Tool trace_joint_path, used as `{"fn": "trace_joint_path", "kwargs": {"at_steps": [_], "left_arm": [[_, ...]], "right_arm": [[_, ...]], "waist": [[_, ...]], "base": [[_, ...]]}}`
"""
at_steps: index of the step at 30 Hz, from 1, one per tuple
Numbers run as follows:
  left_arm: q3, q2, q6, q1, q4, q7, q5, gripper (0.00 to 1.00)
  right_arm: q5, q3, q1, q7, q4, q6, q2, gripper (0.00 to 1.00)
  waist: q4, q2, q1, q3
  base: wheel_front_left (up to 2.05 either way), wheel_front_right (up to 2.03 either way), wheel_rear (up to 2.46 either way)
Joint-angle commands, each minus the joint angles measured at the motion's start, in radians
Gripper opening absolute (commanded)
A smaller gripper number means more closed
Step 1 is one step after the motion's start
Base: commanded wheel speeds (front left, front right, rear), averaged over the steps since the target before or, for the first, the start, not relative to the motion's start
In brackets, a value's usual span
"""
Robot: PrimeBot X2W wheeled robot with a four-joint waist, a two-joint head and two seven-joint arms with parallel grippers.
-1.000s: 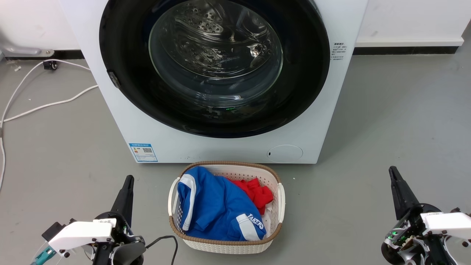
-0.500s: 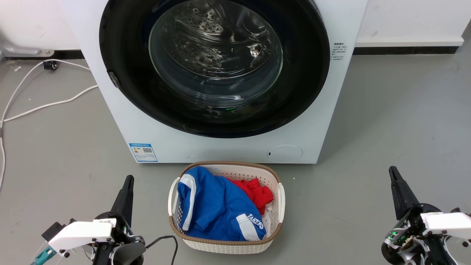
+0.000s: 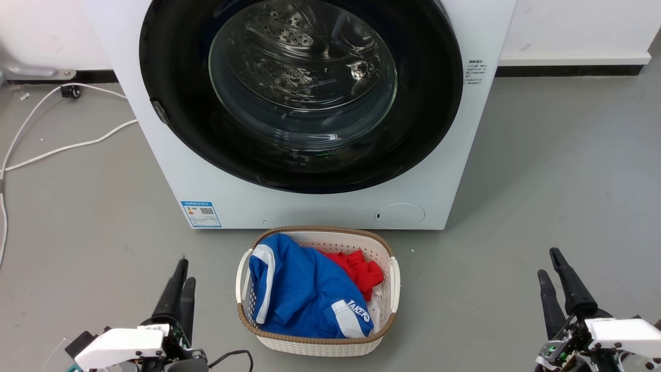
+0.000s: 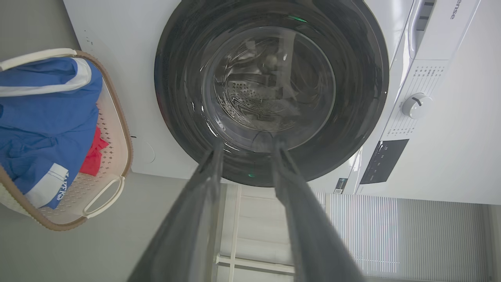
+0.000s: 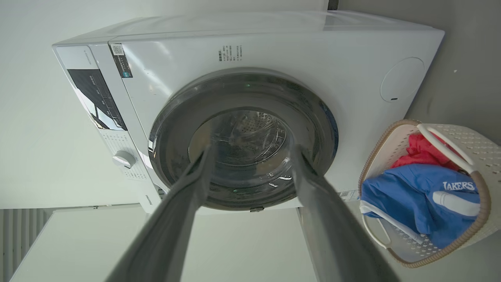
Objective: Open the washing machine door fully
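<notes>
The washing machine door [image 3: 428, 103] is shut and lies flat against the front of the washing machine [image 3: 310, 206], covering nearly its whole width, with the steel drum visible through its glass centre. Both grippers are held at about the door's height in front of the machine, well apart from it and touching nothing. The left gripper [image 3: 186, 270] is before the machine's left side. The right gripper [image 3: 547, 261] is out past the machine's right edge. The fingers of both are parted and hold nothing, and both wrist views show an open gap with the door ahead. A laundry basket [image 3: 320, 230] stands just before the middle of the machine's base, between the two arms.

The door lies forward from both grippers, so each arm must go forward to reach the rim. A small grey tab [image 3: 160, 111] sits on the rim at the machine's left side. I cannot tell if it is a catch or a hinge part. If it is the catch, I judge the left arm the nearer one.
</notes>
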Motion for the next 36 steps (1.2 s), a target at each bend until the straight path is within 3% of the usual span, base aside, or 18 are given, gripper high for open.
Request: {"fn": "trace_joint_path", "kwargs": {"at_steps": [1,18,25,26,36], "left_arm": [[-0.002,0.001,0.0,-0.016,-0.03,-0.015,0.02,1.0],[-0.009,0.001,0.049,-0.007,-0.136,-0.09,0.31,1.0],[-0.047,0.002,0.097,0.003,-0.173,-0.119,0.486,1.0],[-0.061,0.002,0.116,0.007,-0.184,-0.131,0.554,1.0],[-0.099,0.002,0.153,0.021,-0.21,-0.167,0.747,1.0]], "right_arm": [[-0.017,-0.001,-0.014,-0.015,-0.023,0.001,-0.002,1.0],[-0.346,-0.018,0.011,-0.09,-0.137,0.002,-0.002,1.0],[-0.558,0.002,0.028,-0.119,-0.197,0.002,-0.002,1.0],[-0.642,0.009,0.035,-0.13,-0.217,0.002,-0.002,1.0],[-0.851,0.018,0.06,-0.167,-0.261,0.002,-0.002,1.0]], "waist": [[0.0,-0.0001,0.0,0.001],[0.0,-0.0001,0.0,0.006],[-0.001,-0.0001,0.0,0.007],[-0.002,-0.0001,0.0,0.008],[-0.002,-0.0001,0.0,0.008]], "base": [[0.0,0.0,0.0],[0.0,0.0,0.0],[0.0,0.0,0.0],[0.0,0.0,0.0],[0.0,0.0,0.0]]}}
